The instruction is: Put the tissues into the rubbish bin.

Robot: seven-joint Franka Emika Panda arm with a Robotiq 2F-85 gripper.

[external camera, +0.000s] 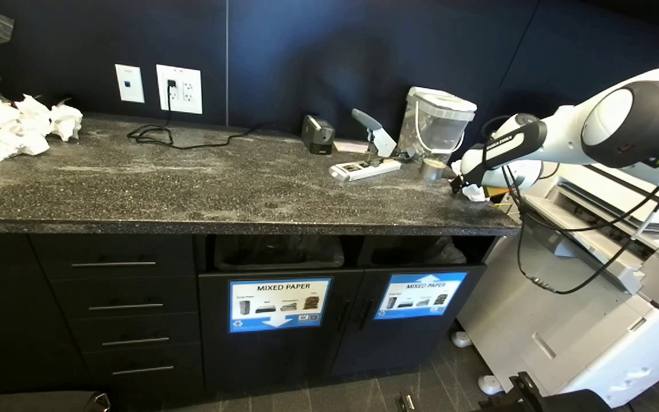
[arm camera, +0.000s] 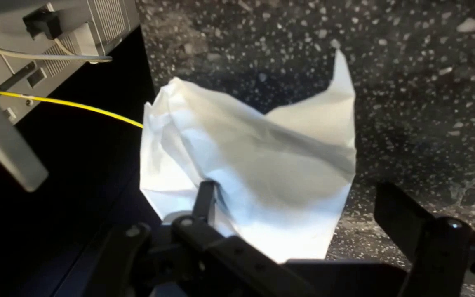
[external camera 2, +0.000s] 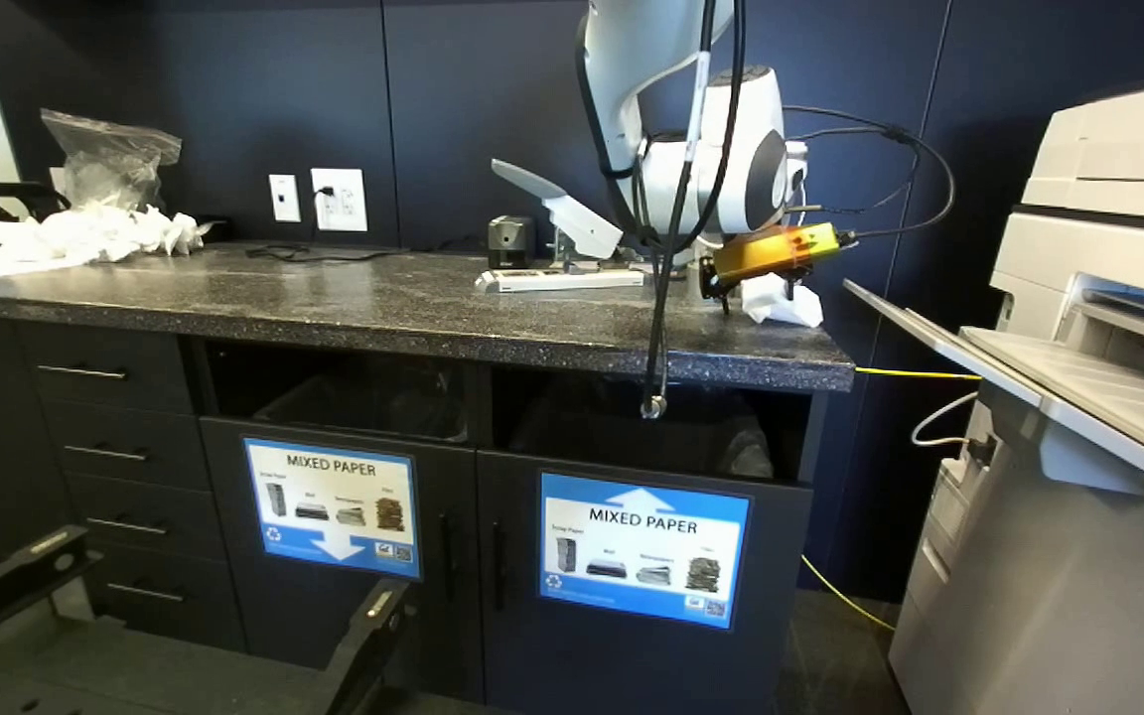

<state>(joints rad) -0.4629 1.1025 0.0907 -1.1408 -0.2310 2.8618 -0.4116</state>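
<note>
Gripper (arm camera: pixel 294 185): nearest the wrist camera. Fingers were spread wide, with part of the tissue (arm camera: pixel 270 161) between them in that view. One finger (arm camera: pixel 205 202) overlapped a crease in the paper; contact could not be told. The opposite finger stood apart from it, over the counter (external camera: pixel 221 194).
Tissue: white, crumpled, one corner drawn to a point. It lay on the counter near the end beside the printer (external camera: pixel 570 309), and showed in both exterior views. Overhang past the edge: could not tell.
Arm (external camera: pixel 567 134): reached in at the printer end, gripper low over the counter. An orange-yellow block (external camera 2: pixel 771 250) sat on its wrist.
Tissue pile (external camera 2: pixel 100 233): many crumpled white pieces at the opposite end of the counter, well apart from the gripper. A clear plastic bag (external camera 2: pixel 115 164) rose just behind.
Left bin (external camera: pixel 281 265) and right bin (external camera 2: pixel 746 452): in openings under the counter; contents too dark to make out.
Left sign (external camera 2: pixel 334 506) and right sign (external camera 2: pixel 644 549): both read MIXED PAPER, on the cupboard doors (external camera: pixel 398 343); arrow down on the left, up on the right.
Tub (external camera: pixel 435 126): clear, with white lid and handle, near the wall (external camera: pixel 284 57).
Lever tool (external camera: pixel 366 169): white base, grey handle raised; pencil sharpener (external camera: pixel 318 135) just behind.
Socket plate (external camera 2: pixel 339 199): black cable (external camera: pixel 201 147) plugged in.
Yellow cable (arm camera: pixel 81 106): ran beside the printer.
</note>
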